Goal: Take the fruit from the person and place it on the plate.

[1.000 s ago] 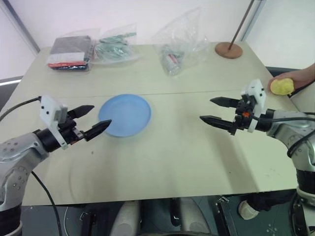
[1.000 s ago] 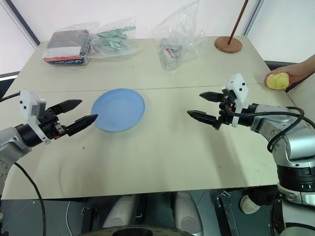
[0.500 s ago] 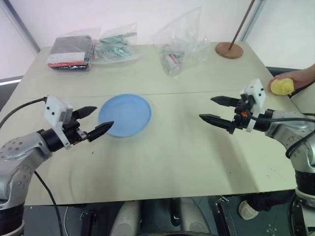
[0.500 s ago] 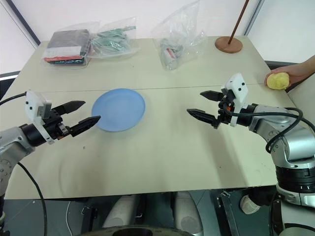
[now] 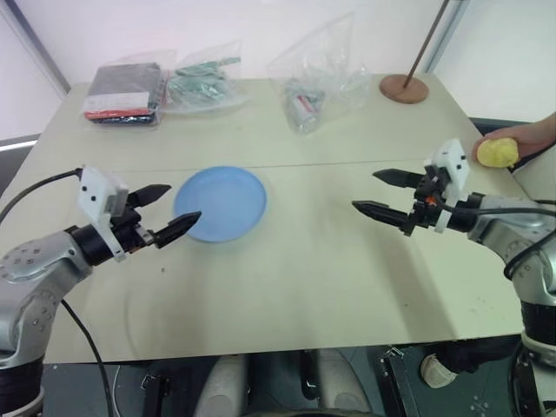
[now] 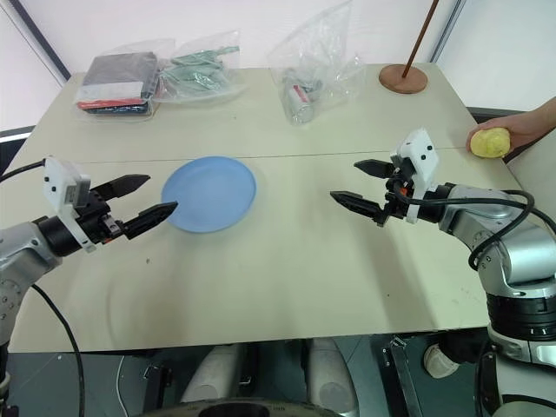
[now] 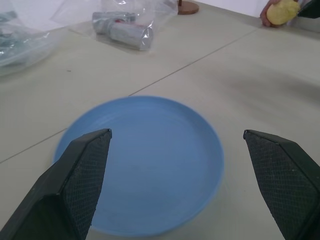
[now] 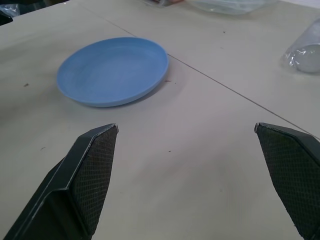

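Observation:
At the table's right edge a person's hand [image 5: 530,136] holds out the pale yellow fruit [image 5: 497,153]; the fruit [image 7: 281,11] also shows far off in the left wrist view. The light-blue plate [image 5: 221,202] lies empty on the table, left of centre. My left gripper [image 5: 165,211] hovers open just left of the plate, pointing at it. My right gripper [image 5: 384,192] is open over the table's right half, pointing toward the plate, with the fruit behind it off to the right. Neither gripper has anything between its fingers.
Clear plastic bags [image 5: 314,76] with items lie along the table's far side, with a dark packet [image 5: 124,92] at the far left. A round brown wooden stand base [image 5: 404,88] with a thin pole stands at the far right corner. A seam [image 5: 347,162] crosses the tabletop.
My left gripper drifted slightly right toward the plate early on, then held. The right gripper, the fruit and the hand stayed put.

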You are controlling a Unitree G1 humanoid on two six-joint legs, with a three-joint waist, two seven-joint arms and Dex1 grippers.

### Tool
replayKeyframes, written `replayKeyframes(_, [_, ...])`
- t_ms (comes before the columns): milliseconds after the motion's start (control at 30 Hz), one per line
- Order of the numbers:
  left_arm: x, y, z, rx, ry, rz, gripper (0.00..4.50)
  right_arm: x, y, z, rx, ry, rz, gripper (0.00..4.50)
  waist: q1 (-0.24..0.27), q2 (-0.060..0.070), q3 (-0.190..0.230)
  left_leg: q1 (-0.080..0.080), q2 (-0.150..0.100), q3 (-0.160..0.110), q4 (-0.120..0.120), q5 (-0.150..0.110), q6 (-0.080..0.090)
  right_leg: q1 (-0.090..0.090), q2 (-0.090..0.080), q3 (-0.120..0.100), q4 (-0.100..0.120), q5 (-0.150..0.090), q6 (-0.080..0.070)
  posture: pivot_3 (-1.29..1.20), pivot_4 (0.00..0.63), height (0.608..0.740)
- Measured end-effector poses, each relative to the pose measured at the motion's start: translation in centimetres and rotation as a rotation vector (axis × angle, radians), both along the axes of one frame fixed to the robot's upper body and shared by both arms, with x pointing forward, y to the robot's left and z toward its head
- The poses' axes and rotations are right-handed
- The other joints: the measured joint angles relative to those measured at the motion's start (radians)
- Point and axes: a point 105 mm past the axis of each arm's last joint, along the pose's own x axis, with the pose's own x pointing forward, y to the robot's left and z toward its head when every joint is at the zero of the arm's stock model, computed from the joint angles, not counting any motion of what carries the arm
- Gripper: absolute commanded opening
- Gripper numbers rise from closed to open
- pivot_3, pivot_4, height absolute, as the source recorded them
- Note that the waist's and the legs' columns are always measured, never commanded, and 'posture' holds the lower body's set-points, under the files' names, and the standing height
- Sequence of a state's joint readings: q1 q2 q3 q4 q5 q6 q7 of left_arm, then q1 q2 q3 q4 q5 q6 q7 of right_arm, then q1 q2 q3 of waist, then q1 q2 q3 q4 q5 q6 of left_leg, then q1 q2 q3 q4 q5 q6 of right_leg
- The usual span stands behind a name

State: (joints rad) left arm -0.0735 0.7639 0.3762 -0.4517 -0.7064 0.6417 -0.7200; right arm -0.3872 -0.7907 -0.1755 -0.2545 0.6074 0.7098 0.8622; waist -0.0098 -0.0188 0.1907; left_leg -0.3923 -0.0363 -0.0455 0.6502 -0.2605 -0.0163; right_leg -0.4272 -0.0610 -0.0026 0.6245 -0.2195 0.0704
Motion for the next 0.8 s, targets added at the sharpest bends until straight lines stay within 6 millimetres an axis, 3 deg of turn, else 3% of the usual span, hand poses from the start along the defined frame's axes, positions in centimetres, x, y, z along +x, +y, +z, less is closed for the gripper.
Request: replayKeyframes(800, [-0.02,-0.04,-0.05,-0.001,0.004,-0.005,4.42,-0.35,0.00,-0.12,0.017,0.003,-0.012,4.50,0.000,0.000,0.000,0.000,0.000,0.000,0.000,0.000,0.000,0.000,0.000,0.000,0.000,0.000,0.000,0.00,0.150,0.740])
